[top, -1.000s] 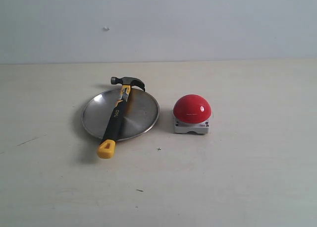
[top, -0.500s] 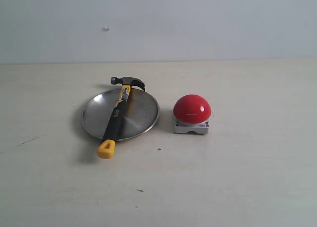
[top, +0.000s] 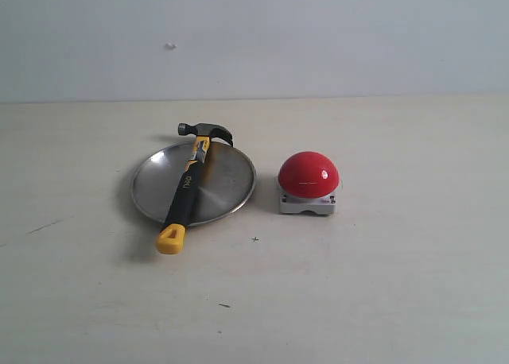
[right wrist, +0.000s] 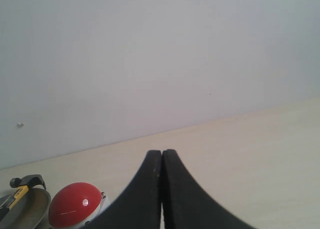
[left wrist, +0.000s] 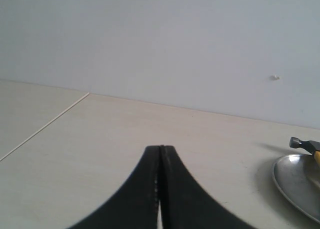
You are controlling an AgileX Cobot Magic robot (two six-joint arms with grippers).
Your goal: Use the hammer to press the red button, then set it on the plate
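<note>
Neither arm shows in the exterior view. Each wrist view gives only the tips of its own gripper. The left gripper [left wrist: 160, 151] has its black fingers pressed together with nothing between them. The right gripper [right wrist: 162, 154] is the same, tips meeting and holding nothing. Both hang above bare table [top: 382, 284].

In the left wrist view the plate is cut off by the frame edge, and only the hammer's head and a sliver of yellow neck can be seen. The right wrist view cuts off the plate and the button's base at the frame's edge.

The exterior view shows everything whole. The plate [top: 231, 181] holds the hammer [top: 189, 185], which lies across it. The dark head overhangs the rim at about 12 o'clock, and the yellow handle end sticks out past the rim at about 7 o'clock. The handle hides a strip of the plate's surface. The button [top: 308, 175] sits on the table at the plate's 3 o'clock, near it but apart.
</note>
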